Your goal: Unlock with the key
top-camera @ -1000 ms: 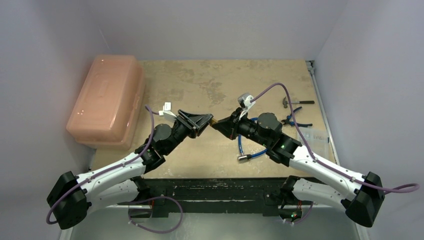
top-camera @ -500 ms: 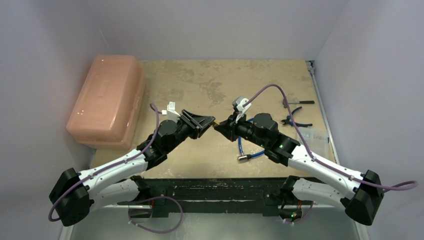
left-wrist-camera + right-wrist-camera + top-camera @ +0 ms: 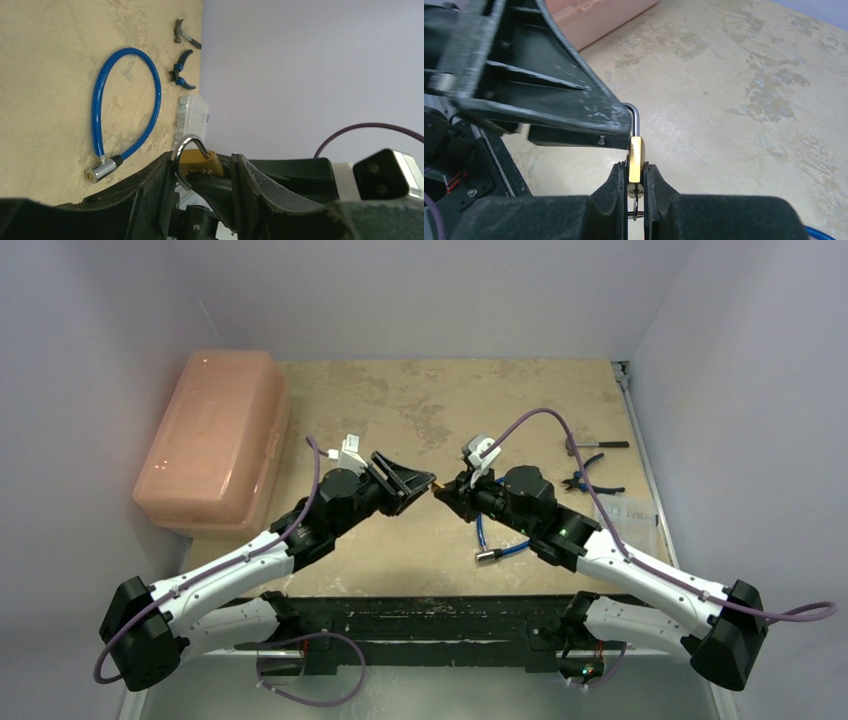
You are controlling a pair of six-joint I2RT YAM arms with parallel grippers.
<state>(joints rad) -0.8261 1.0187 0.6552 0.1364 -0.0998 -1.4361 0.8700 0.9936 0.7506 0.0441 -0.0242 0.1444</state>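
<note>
Pinching the brass padlock (image 3: pixel 636 159) by its flat sides in the right tool (image 3: pixel 636 172), fingers pressed in on it, up off the surface (image 3: pixel 400 400) and midway between the two arms, long axis lying left to right, shackle (image 3: pixel 637 120) aimed away from the right wrist toward the left tool (image 3: pixel 202 167), keyhole end tucked back between the right fingers with a thin wire ring (image 3: pixel 634 212) showing behind it. Spread wide on the left, with the steel loop sitting in the gap against one finger (image 3: pixel 157 187) only. Too small to read: the print on the clear box (image 3: pixel 628 512) by the right edge.
</note>
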